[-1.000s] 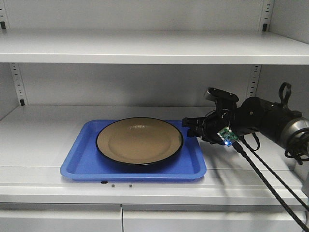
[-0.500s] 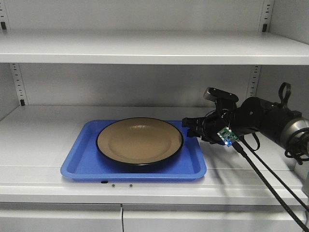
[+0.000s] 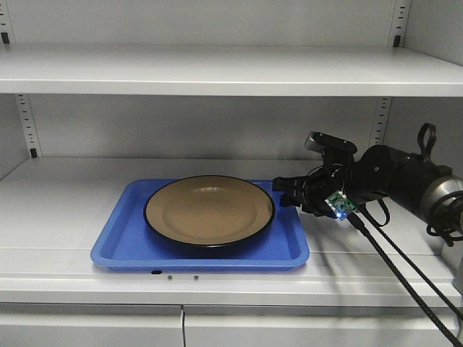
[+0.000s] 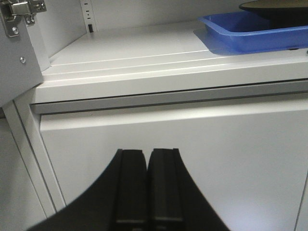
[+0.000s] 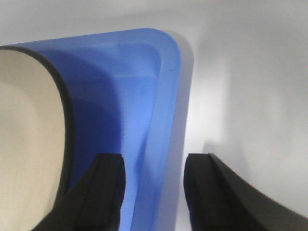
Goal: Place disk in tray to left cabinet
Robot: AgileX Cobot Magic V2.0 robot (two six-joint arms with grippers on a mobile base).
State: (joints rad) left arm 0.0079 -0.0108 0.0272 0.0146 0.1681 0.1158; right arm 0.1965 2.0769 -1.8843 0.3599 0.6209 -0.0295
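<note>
Tray (image 3: pixel 116 249) sits on the cabinet (image 3: pixel 217 72) shelf, disk (image 3: pixel 209 210) inside. Right claw (image 5: pixel 153 185) stands partly open astride its right lip, gripping nothing. Lifting up first, before backing out, should avoid snagging that lip. Left claw (image 4: pixel 147 187) is closed, empty, below the shelf.

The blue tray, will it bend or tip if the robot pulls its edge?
Probably it stays fairly stiff: the tray has a raised lip all round. It likely slides rather than tips, lying flat on the cabinet shelf. The disk fills most of it and adds weight, so it may shift if the right end effector, open astride the lip, jerks.
</note>
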